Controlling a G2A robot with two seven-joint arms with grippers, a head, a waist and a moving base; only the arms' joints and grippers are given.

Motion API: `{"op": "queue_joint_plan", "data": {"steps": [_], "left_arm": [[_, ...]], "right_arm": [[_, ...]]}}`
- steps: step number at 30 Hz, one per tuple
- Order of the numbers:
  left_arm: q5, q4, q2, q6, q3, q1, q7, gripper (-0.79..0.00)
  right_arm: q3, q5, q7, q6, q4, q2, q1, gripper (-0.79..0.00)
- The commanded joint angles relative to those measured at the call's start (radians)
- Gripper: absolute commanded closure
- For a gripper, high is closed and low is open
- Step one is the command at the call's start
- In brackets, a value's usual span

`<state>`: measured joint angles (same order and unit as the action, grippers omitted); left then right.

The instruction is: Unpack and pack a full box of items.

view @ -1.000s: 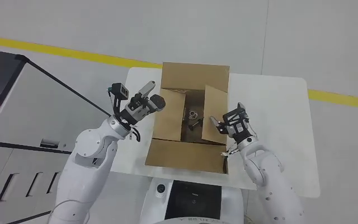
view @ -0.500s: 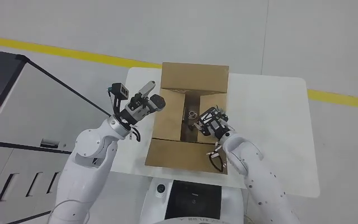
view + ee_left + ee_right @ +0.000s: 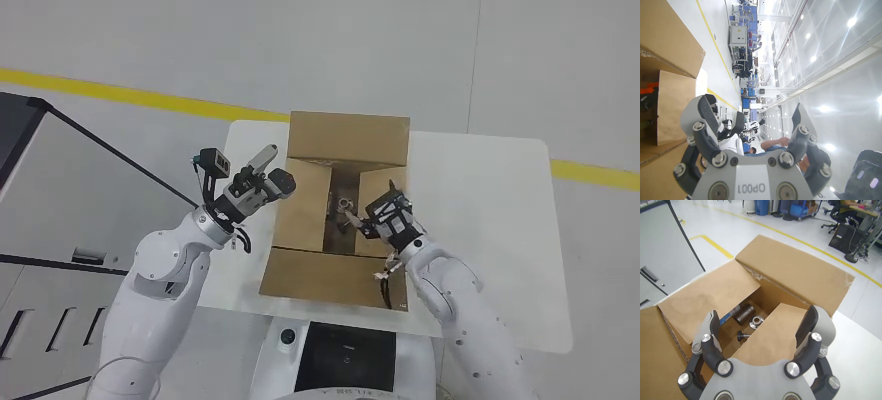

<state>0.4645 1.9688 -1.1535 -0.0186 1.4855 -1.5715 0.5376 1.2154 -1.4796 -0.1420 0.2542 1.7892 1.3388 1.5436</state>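
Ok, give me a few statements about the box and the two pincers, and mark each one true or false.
The right pincer is open. True.
The left pincer grips a cup. False: it is open and empty.
The box stands on the floor. False: it stands on the table.
A dark cylinder lies inside the box. True.
A silver ring lies beside that cylinder. True.
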Motion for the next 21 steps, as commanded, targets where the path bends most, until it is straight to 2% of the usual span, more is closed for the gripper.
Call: {"op": "queue_joint_plan", "data": {"steps": [1,6,10,12,15,16,18,21], "left_arm": [[0.0,0.0,0.0,0.0,0.0,0.0,0.0,-0.785],[0.019,0.039,0.006,-0.043,0.02,0.003,0.071,-0.785],[0.054,0.061,0.022,-0.096,0.125,-0.009,0.208,-0.785],[0.048,0.055,0.035,-0.105,0.191,-0.026,0.341,-0.785],[-0.019,0.061,0.06,-0.129,0.256,-0.074,0.639,-0.785],[-0.048,0.057,0.067,-0.133,0.274,-0.087,0.693,-0.785],[-0.073,0.063,0.069,-0.119,0.281,-0.095,0.697,-0.785],[-0.073,0.063,0.069,-0.119,0.281,-0.095,0.697,-0.785]], "right_arm": [[0.034,0.039,0.048,0.014,0.037,-0.005,0.03,-0.785],[0.151,0.133,0.193,0.063,0.157,-0.022,0.165,-0.785],[0.291,0.273,0.294,0.123,0.206,-0.035,0.27,-0.785],[0.37,0.337,0.324,0.156,0.211,-0.041,0.311,-0.785],[0.466,0.441,0.352,0.219,0.192,-0.049,0.37,-0.785],[0.491,0.469,0.36,0.235,0.182,-0.05,0.388,-0.785],[0.515,0.477,0.354,0.265,0.162,-0.053,0.418,-0.785],[0.508,0.457,0.342,0.247,0.145,-0.053,0.429,-0.785]]}}
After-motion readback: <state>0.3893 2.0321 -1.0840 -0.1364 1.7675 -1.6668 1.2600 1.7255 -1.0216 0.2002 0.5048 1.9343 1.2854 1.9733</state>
